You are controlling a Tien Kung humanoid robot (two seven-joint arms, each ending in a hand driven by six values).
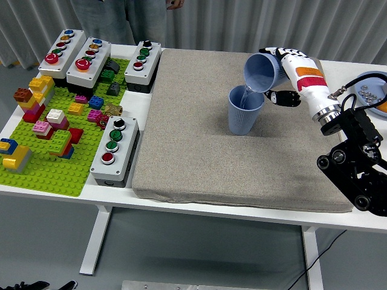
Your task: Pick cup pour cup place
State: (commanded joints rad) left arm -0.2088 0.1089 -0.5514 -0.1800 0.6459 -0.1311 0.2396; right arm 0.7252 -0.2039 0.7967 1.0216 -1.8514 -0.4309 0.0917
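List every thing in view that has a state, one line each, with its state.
Held blue cup: tipped toward the lower cup, water running from its rim.
Standing blue cup: upright on the grey mat, open top, taking the water.
Right robot hand: closed around the held cup.
Blue plate: flat at the table's right edge, holding small pieces.
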